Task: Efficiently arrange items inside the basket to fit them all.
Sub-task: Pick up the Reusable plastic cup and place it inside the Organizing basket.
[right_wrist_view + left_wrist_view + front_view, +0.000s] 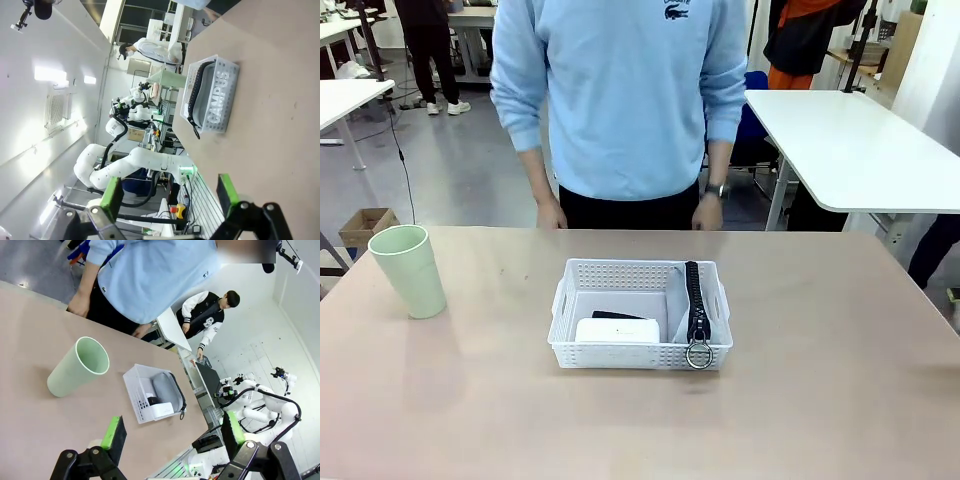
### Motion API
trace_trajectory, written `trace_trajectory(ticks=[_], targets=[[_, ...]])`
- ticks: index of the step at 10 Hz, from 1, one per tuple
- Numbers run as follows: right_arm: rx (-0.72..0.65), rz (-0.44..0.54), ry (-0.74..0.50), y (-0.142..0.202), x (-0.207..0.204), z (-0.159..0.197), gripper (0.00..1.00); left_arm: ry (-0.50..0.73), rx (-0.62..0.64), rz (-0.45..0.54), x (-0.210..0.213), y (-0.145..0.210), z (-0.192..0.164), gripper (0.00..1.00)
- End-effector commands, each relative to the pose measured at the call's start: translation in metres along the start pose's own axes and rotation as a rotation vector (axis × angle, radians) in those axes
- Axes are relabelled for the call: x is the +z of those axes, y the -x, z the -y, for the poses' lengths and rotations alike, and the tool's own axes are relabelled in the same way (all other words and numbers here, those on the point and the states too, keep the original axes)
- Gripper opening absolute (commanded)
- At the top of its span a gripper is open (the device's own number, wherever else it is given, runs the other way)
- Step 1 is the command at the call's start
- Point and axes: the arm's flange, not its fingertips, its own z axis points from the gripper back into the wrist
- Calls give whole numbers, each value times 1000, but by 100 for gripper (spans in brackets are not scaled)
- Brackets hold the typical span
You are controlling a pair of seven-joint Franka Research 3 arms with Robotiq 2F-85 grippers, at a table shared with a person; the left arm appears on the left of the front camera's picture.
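Pale green plastic cup (408, 270), upright, left, outside the shallow white perforated plastic basket (620, 264). Inside: white rounded oblong box (617, 330), small black object (618, 316) just beyond, grey zip pouch (694, 300) on edge, right. Left gripper (173, 430), right gripper (169, 194): spread, empty. Risk: cup jams, since free floor looks scant.

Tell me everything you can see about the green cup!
The cup is pale green, plain and smooth, plastic by its look, with no handle, wider at the rim than at the base. It stands upright and looks empty, on the table, to the left of the basket and apart from it. Nothing touches it but the table.
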Motion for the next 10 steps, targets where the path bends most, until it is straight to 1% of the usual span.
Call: trace_trajectory(ticks=[1, 3, 4, 5, 6, 7, 8, 9, 10], targets=[[-12, -7, 16, 2, 1, -2, 100, 52, -126, -36, -12, -4, 14, 100], [-12, -7, 16, 2, 1, -2, 100, 137, -496, -15, -58, -8, 39, 100], [-12, -7, 16, 2, 1, -2, 100, 148, -648, -31, -79, -9, 45, 100], [-12, -7, 16, 2, 1, -2, 100, 131, -795, -28, -96, -9, 50, 100], [-12, -7, 16, 2, 1, -2, 100, 147, -909, -16, -109, -8, 56, 100], [-12, -7, 16, 2, 1, -2, 100, 131, -1024, 0, -120, -6, 56, 100], [-12, -7, 16, 2, 1, -2, 100, 85, -1123, -50, -129, 0, 50, 100], [-12, -7, 16, 2, 1, -2, 100, 44, -1243, -66, -135, 2, 38, 100], [-12, -7, 16, 2, 1, -2, 100, 6, -1351, -47, -138, 2, 26, 100]])
